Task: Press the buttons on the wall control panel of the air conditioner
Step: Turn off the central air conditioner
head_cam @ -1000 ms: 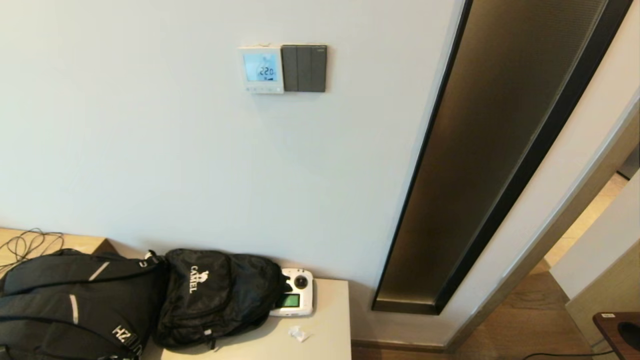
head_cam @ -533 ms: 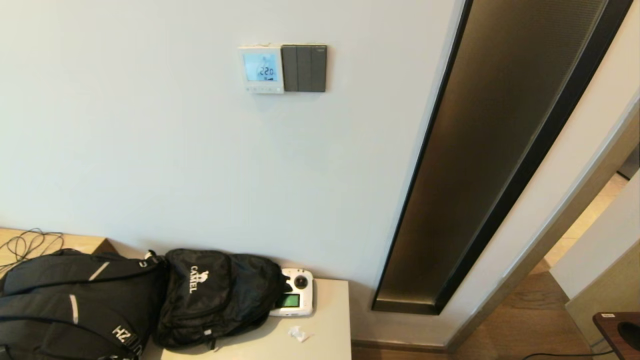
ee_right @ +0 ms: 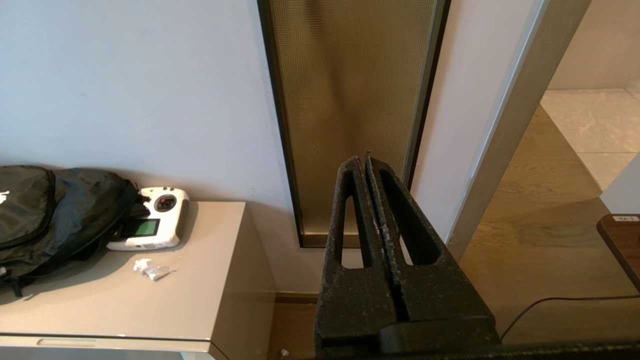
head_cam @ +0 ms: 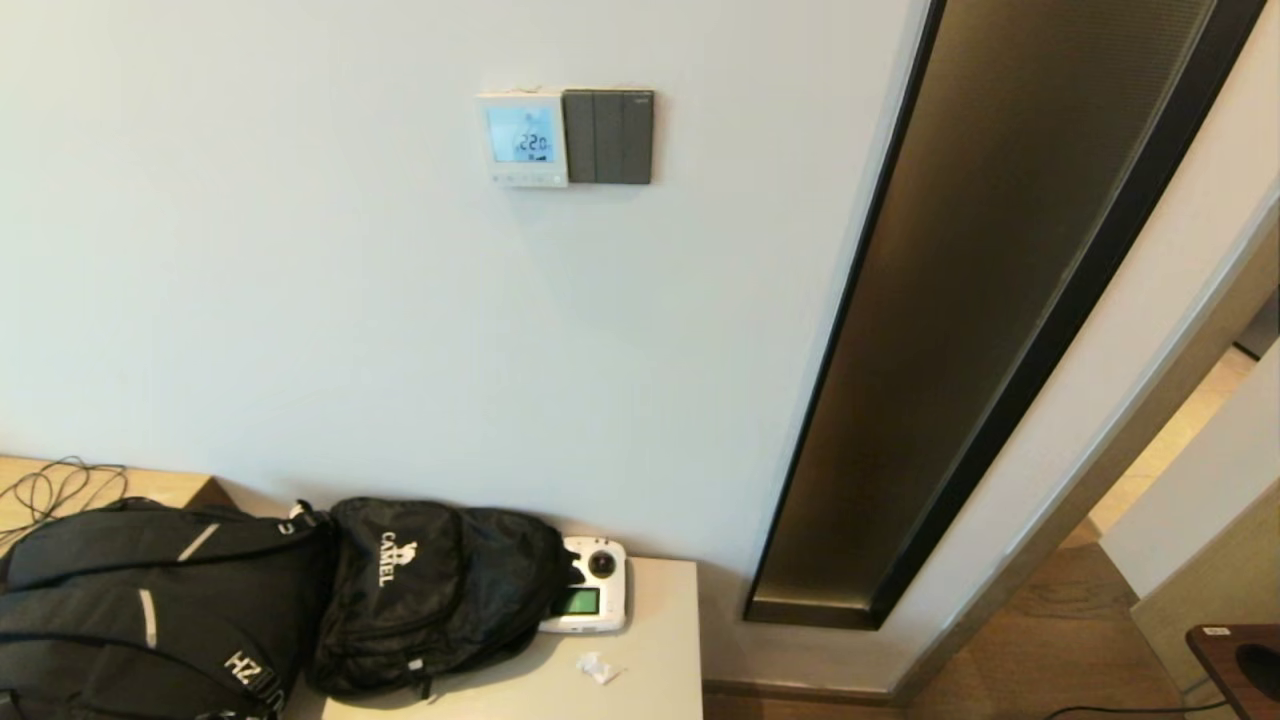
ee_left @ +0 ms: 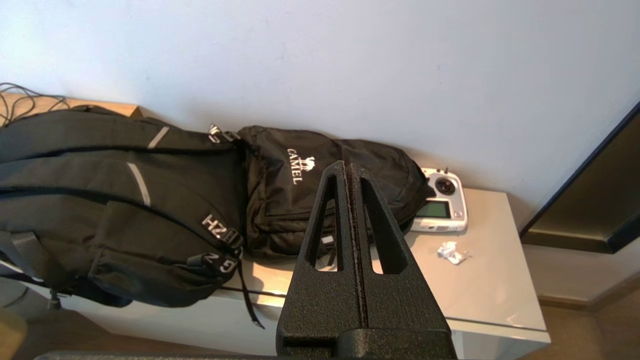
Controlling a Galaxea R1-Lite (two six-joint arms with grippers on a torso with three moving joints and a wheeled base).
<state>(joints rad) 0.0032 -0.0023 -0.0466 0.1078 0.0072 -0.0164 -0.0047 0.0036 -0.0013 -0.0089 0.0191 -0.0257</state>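
Note:
The white air conditioner control panel (head_cam: 522,139) hangs on the wall, its lit blue screen reading 22.0, with a row of small buttons (head_cam: 522,179) along its lower edge. A dark grey switch plate (head_cam: 608,137) sits right beside it. Neither arm shows in the head view. My left gripper (ee_left: 348,167) is shut and empty, low down, pointing at the black backpacks. My right gripper (ee_right: 363,159) is shut and empty, low down, pointing at the bronze wall strip. The panel is out of both wrist views.
Below the panel a beige cabinet (head_cam: 655,660) carries two black backpacks (head_cam: 430,590), a white remote controller (head_cam: 592,598) and a crumpled paper scrap (head_cam: 598,667). A tall bronze recessed panel (head_cam: 980,300) runs up the wall. A doorway and wood floor (head_cam: 1070,640) lie to the right.

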